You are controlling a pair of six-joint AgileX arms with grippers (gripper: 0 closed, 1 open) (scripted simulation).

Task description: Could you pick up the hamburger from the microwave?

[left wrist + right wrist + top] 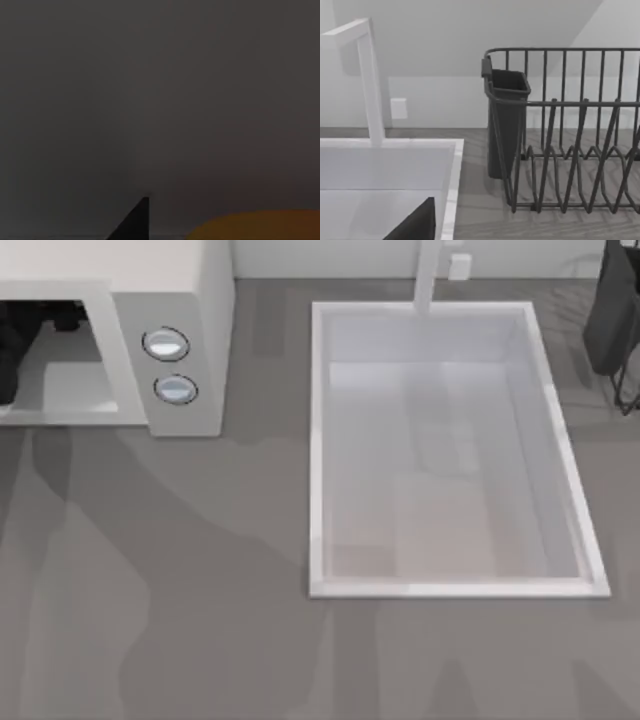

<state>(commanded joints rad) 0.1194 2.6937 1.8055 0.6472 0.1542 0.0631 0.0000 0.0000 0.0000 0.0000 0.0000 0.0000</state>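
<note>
inside the microwave (190,300), hamburger (260,226) beside left jaws; grip unclear.

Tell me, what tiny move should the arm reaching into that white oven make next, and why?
Probably ease the left gripper a little closer and centre it on the hamburger, then close. In the top view the dark left arm is inside the microwave cavity, and the dim left wrist view has an orange curve at its edge beside one finger tip, so the hamburger seems near but off-centre.

Left arm (12,345) reaching deep into the top-left cavity — right arm (618,315) out of the top view
</note>
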